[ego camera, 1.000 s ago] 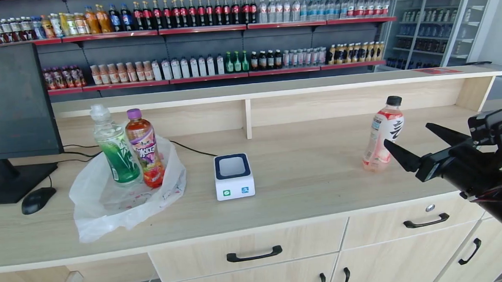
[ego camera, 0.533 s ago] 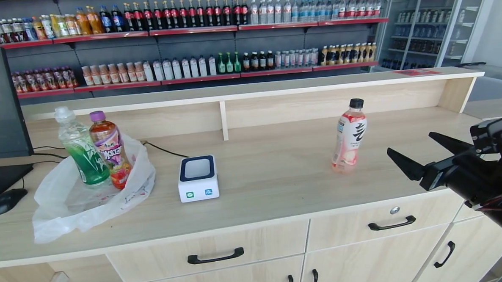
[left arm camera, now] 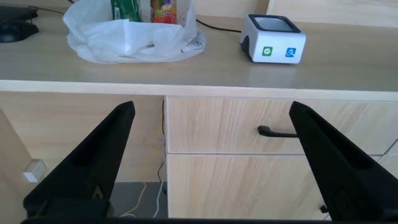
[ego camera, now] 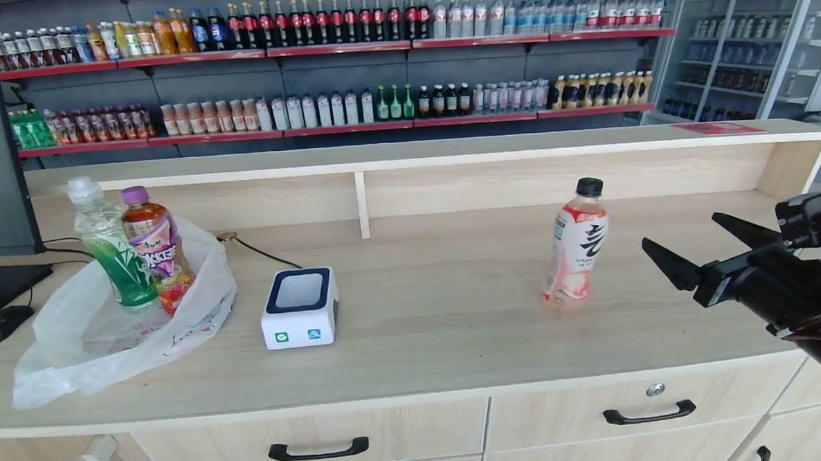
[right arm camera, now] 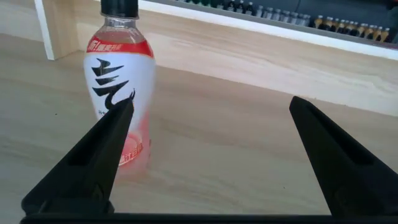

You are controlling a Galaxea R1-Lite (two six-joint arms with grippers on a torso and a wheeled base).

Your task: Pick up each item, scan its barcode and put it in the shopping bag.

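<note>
Bottle of pink drink (ego camera: 578,251), black-capped, stands upright on the wooden surface (ego camera: 422,348), well right of the scanner (ego camera: 298,308). Its white label carries a red band and 1 big black brush-stroke character; the small print is too fine to make out. The right gripper (ego camera: 678,229) hovers just beside it, jaws spread wide and holding nothing. At the left end, the white plastic shopping bag (ego camera: 62,349) lies slumped open around 2 upright bottles: a green-labelled bottle (ego camera: 110,250) and a purple-capped bottle (ego camera: 154,252) with a busy pink label. The scanner shows 1 green and 1 blue square icon on its front. The left gripper (left arm camera: 211,106) hangs low before the drawer fronts, jaws wide apart and empty.
</note>
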